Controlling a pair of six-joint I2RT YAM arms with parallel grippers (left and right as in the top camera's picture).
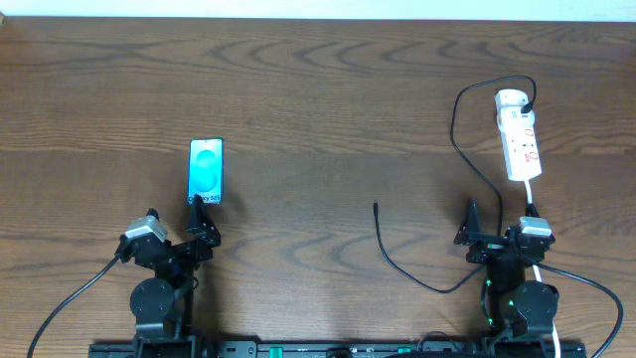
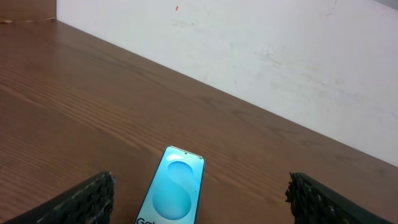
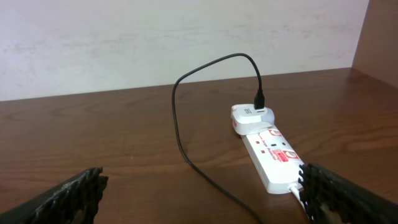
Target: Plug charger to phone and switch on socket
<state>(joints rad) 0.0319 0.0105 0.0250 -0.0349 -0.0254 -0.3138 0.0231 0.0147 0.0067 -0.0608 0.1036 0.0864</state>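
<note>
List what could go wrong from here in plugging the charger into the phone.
1. The charger has a small tip lying loose mid-table, apart from the phone; an open claw could pinch it askew or miss.
2. Its cable runs past the right claw up to the socket; dragging it across may snag or tug the socket.
3. The phone lies flat and unheld before the left claw; pushing the tip in may slide it.

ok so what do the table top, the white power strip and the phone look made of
Brown table top: wood or wood-look laminate, matte, visible grain. White elongated power strip: smooth moulded plastic, rounded ends. Flat cyan-screened phone: likely glass front, smooth and bright; back hidden.
</note>
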